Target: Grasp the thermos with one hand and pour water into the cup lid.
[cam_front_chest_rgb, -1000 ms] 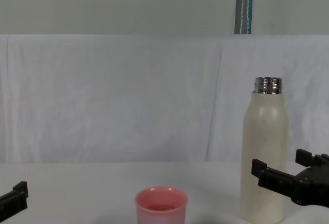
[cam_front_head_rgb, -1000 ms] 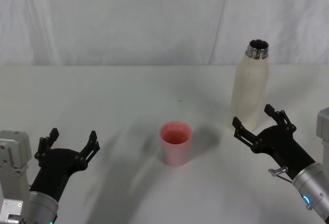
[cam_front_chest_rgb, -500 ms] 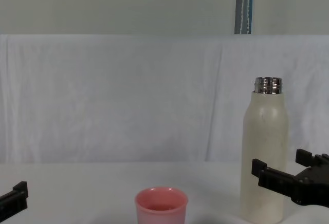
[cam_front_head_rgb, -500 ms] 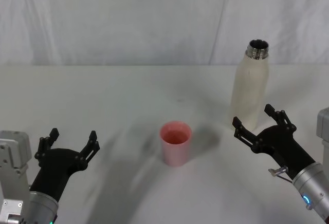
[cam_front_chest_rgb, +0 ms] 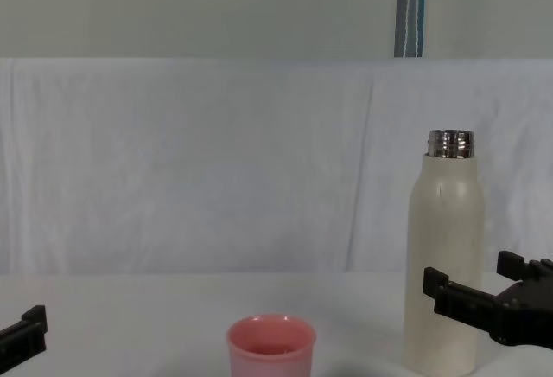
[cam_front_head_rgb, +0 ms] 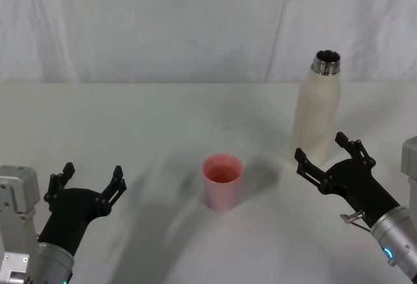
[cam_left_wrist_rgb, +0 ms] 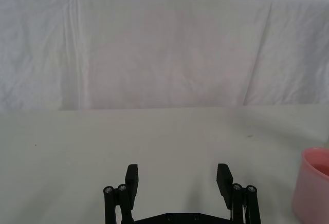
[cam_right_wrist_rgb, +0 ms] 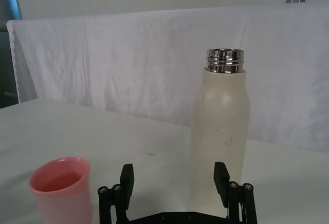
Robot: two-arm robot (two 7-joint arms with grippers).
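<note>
Standing upright on tabletop (cam_front_head_rgb: 130, 121): thermos (cam_front_head_rgb: 315, 111), uncapped; cup lid (cam_front_head_rgb: 223, 181) nearby. Right gripper (cam_front_head_rgb: 327, 151) just before thermos, fingers spread, empty. Left gripper (cam_front_head_rgb: 91, 180) parked, fingers spread.

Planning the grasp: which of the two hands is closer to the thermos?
The right hand: it sits open just in front of the thermos. The left hand is across the table, beyond the cup lid.

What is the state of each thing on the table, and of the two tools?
thermos: upright, uncapped, not gripped.
cup lid: upright, mouth up, standing free of the thermos.
right tool: open, just in front of the thermos, not touching it.
left tool: open, holding nothing, low at the left.
</note>
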